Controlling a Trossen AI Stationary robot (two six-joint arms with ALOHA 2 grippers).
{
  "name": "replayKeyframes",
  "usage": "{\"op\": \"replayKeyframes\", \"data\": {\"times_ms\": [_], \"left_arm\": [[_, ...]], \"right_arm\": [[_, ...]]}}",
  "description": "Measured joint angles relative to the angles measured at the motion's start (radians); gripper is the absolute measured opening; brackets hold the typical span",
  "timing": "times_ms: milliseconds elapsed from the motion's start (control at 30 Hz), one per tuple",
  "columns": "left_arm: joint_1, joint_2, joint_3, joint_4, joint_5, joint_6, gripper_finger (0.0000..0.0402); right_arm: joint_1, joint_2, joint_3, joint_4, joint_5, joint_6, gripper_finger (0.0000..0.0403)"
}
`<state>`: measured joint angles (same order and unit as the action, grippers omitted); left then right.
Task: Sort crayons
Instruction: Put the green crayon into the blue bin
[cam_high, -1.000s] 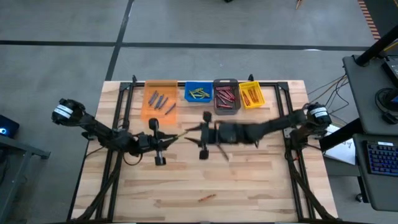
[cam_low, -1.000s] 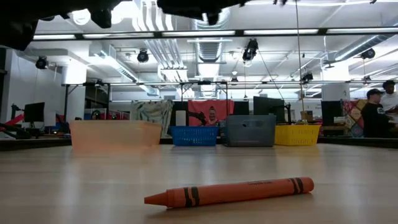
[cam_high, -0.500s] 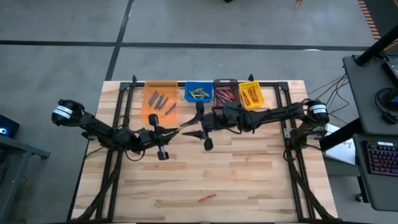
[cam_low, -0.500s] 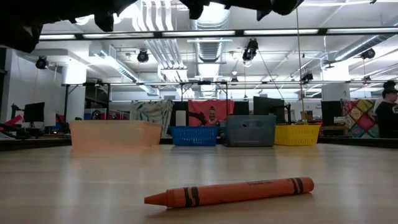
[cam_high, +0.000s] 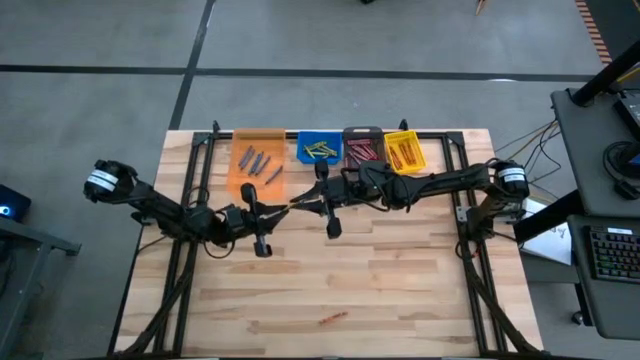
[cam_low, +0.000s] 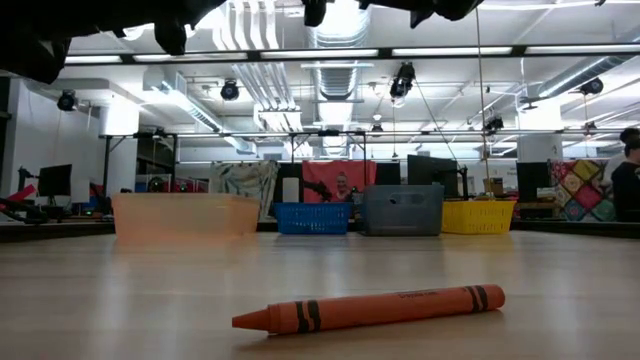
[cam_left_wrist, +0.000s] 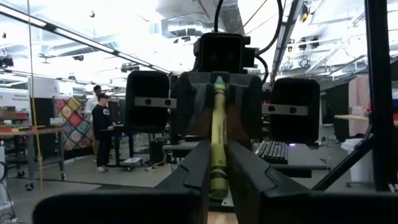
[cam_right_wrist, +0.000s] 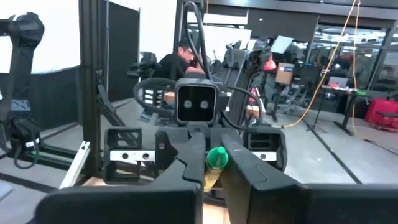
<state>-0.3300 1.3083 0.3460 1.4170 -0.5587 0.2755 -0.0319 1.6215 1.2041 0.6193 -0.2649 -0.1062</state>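
Observation:
A green-yellow crayon (cam_high: 295, 207) hangs above the table's middle, spanning between my two grippers, which face each other. My left gripper (cam_high: 272, 215) is shut on its left end and my right gripper (cam_high: 312, 202) on its right end. An orange crayon (cam_low: 370, 308) lies on its side on the wooden table near the front edge (cam_high: 333, 318). More crayons lie sorted in the bins at the far edge. My left gripper pinches the crayon's near end (cam_left_wrist: 216, 177) between its two fingers, coming level from the table's left. The crayon lies along the fingers and sticks out ahead of them, clear of the table. My right gripper pinches the crayon's other end (cam_right_wrist: 217, 159) between its two fingers, coming level from the table's right. The crayon runs along the fingers toward my left gripper (cam_right_wrist: 196, 134) and hangs roughly level between the two holds.
Along the far edge stand an orange bin (cam_high: 258, 160), a blue bin (cam_high: 319, 148), a grey bin (cam_high: 364, 152) and a yellow bin (cam_high: 403, 152). Black frame rails run along the table's left and right sides. People show in the room behind.
My right gripper has moved from the table's middle toward the far edge and the left gripper, turning as it went, and now stands at the free end of the crayon. The crayon has stayed in the left gripper, clear of the table.

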Motion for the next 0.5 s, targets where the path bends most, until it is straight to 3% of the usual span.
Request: {"op": "replayKeyframes", "data": {"times_ms": [267,400,500], "left_arm": [[0.001,-0.001,-0.001,-0.016,-0.026,-0.037,0.0108],[0.001,-0.001,-0.001,-0.063,-0.16,-0.053,0.0166],[0.002,-0.001,-0.002,-0.091,-0.285,-0.047,0.0199]], "right_arm": [[-0.022,-0.01,0.008,-0.109,0.032,0.021,0.0016],[-0.071,-0.025,0.079,-0.342,0.164,0.007,0.0015],[-0.124,-0.012,0.162,-0.6,0.324,-0.039,0.0015]]}}
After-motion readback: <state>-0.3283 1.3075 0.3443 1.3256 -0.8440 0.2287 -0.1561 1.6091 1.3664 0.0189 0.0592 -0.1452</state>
